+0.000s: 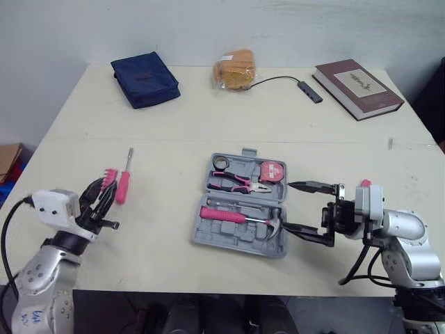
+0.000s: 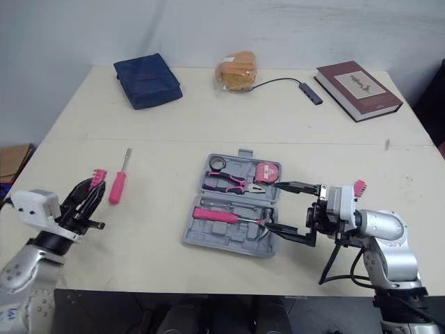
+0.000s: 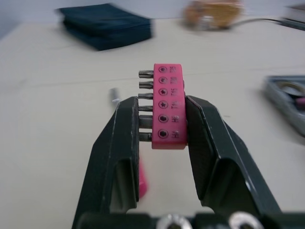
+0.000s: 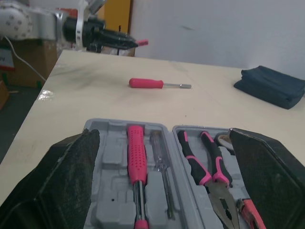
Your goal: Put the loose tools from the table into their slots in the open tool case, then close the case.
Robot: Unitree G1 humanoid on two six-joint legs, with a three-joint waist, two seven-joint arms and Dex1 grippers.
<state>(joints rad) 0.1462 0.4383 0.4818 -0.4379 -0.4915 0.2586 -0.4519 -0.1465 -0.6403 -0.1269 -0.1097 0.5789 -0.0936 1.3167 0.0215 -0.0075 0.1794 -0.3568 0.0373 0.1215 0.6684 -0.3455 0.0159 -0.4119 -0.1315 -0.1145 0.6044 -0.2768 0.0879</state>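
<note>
We see a pale cream table [image 1: 174,139], a grey tool case [image 1: 229,240], a hammer [image 1: 222,215] with a pink grip, pliers [image 1: 233,181] with pink-and-black handles, a pink-handled screwdriver [image 1: 123,186], a pink bit holder [image 3: 169,107], a navy pouch [image 1: 144,80] and a maroon book [image 1: 358,88] with a pale cover emblem.

- My two head eyes look forward and down from the near edge of the counter [image 1: 208,118], taking in all of it; both share one scene.
- My left wrist camera looks along my left end effector [image 3: 159,101], very close on the bit holder [image 3: 167,107], facing the far edge.
- My right wrist camera looks along my right end effector [image 4: 163,132], low across the case [image 4: 107,157] toward my left end effector; it shares the case and screwdriver [image 4: 147,83] with the head eyes.
</note>
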